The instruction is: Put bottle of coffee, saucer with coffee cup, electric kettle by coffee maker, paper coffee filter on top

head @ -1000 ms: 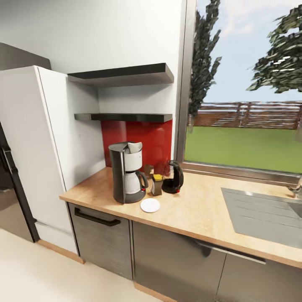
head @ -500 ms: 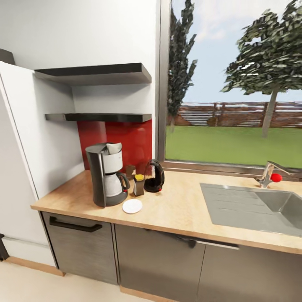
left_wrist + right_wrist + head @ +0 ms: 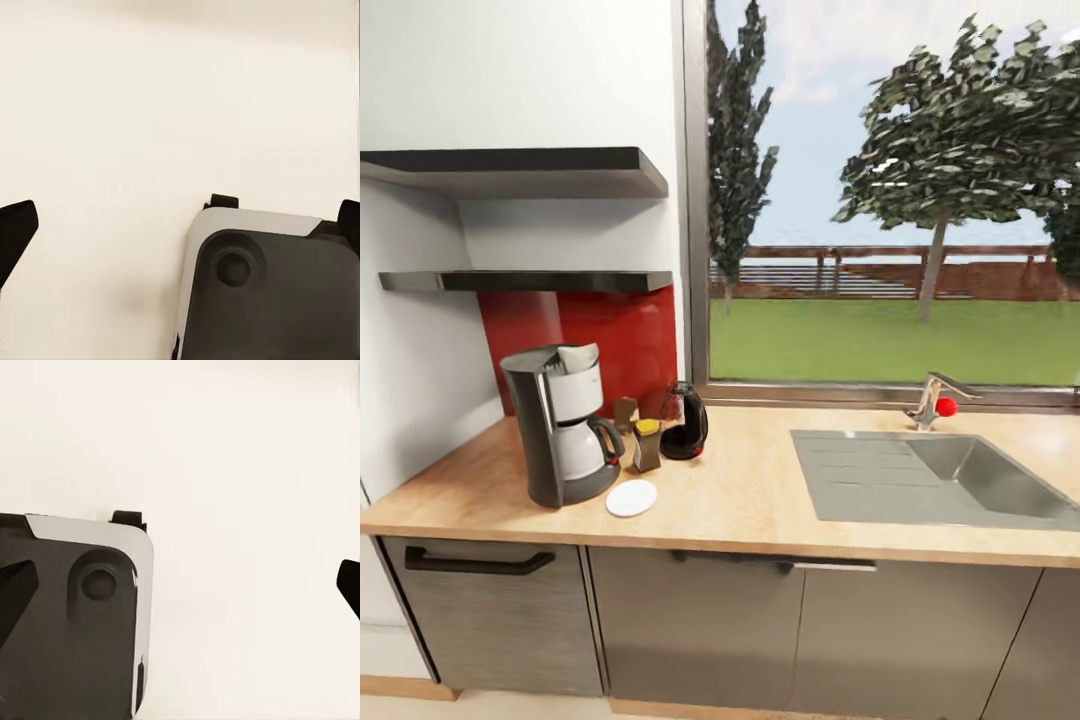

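Sunlit kitchen countertop (image 3: 780, 500): beside the coffee maker (image 3: 560, 425), topped with a paper filter (image 3: 577, 357), stand the coffee bottle (image 3: 647, 444), kettle (image 3: 684, 421) and bare saucer (image 3: 631, 497). Left gripper (image 3: 180, 225) and right gripper (image 3: 180, 585) hang spread wide above pale floor.

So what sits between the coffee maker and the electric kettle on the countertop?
In the head view, the bottle of coffee stands between the coffee maker and the electric kettle, a small tan box behind it.
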Motion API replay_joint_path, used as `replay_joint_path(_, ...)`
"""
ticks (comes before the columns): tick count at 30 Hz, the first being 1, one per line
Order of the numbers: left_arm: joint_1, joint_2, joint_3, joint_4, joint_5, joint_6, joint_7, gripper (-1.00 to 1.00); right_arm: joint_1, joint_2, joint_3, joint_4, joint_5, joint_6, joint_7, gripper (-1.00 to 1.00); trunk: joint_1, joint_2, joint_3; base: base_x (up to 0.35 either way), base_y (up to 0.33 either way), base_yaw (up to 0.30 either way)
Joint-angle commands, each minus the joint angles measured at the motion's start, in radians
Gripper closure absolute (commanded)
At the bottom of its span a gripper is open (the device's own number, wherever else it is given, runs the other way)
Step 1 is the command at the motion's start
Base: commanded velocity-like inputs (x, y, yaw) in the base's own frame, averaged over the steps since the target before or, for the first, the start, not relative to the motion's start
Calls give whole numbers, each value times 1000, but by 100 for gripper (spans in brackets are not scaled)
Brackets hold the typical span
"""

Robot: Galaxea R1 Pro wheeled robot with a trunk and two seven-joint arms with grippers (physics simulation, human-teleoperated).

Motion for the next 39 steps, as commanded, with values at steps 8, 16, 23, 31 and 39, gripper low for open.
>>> replay_joint_path(8,-1,0,6,1,4,-4,-2,-100,-1,0,7,0,-10,-1,3,-100,0,-2,-2,0,0,-300)
replay_joint_path(16,0,0,6,1,4,-4,-2,-100,-1,0,7,0,-11,-1,4,-100,0,-2,-2,0,0,-300)
replay_joint_path(23,-1,0,6,1,4,-4,-2,-100,-1,0,4,-2,-12,-1,4,-100,0,-2,-2,0,0,-300)
replay_joint_path(31,-1,0,7,1,5,-5,-2,-100,-1,28,6,-23,-12,-3,5,-100,0,-2,-2,0,0,-300)
replay_joint_path(39,-2,-8,5,-1,2,-10,-3,-100,-1,30,6,-32,-11,-9,4,-100,0,-2,-2,0,0,-300)
